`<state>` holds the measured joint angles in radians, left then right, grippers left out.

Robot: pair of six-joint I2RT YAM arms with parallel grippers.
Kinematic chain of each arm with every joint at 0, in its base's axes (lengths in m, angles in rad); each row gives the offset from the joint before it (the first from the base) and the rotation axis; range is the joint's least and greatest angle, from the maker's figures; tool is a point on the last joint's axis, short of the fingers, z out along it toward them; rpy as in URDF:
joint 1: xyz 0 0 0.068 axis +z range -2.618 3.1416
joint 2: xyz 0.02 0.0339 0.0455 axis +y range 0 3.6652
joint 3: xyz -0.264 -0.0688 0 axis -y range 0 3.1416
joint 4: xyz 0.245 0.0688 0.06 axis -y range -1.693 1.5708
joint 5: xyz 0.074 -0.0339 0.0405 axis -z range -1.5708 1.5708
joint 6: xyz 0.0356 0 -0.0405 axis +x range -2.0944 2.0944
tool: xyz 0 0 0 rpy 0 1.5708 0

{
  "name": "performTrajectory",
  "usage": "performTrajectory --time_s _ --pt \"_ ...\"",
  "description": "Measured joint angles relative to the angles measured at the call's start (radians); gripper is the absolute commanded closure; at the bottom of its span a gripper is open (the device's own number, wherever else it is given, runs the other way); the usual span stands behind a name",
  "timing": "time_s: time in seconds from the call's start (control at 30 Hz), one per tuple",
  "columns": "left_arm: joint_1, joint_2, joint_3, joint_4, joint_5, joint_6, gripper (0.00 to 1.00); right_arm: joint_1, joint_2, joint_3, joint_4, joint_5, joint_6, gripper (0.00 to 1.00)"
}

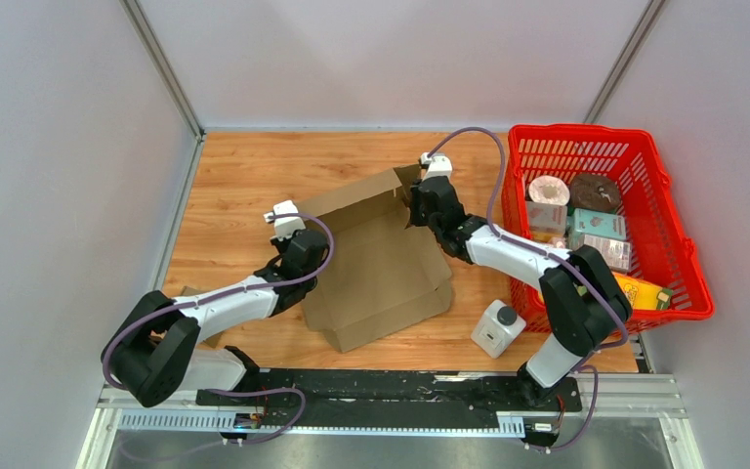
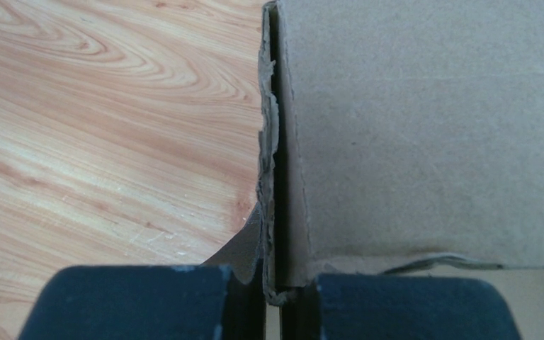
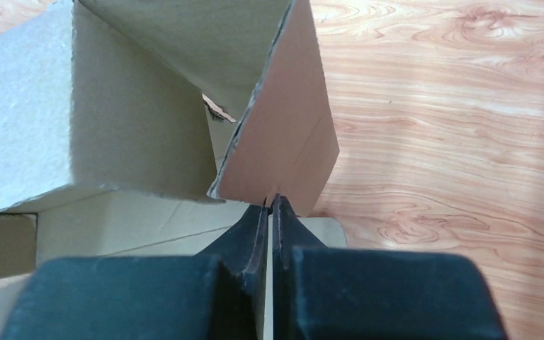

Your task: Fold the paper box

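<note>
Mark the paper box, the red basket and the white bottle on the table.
paper box (image 1: 376,269), top view, its flat base panel.
red basket (image 1: 576,153), top view, its far mesh wall.
white bottle (image 1: 493,334), top view, its body.

High rear overview, wrist close-ups, box (image 1: 379,266) shared

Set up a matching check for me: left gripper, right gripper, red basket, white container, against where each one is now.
1 left gripper
2 right gripper
3 red basket
4 white container

A on the table, just right of the paper box
B pinching the box's far right flap
C along the table's right edge
D clamped on the box's left wall

Pairs: 1-D, 2-B, 3-C, 4-A
</note>
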<state>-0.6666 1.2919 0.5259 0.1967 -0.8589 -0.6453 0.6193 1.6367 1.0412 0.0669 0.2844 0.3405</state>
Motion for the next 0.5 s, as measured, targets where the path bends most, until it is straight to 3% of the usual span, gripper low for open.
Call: performTrajectory --time_s 0.27,0.5 --pt "-0.047 0.021 0.036 -0.036 -0.086 -0.002 1.0 0.001 0.007 0.134 -0.217 -0.002 0.147 1.0" --pt "-0.052 0.021 0.039 -0.055 -0.103 -0.002 1.0 0.027 0.007 0.142 -0.318 -0.036 0.312 1.0"
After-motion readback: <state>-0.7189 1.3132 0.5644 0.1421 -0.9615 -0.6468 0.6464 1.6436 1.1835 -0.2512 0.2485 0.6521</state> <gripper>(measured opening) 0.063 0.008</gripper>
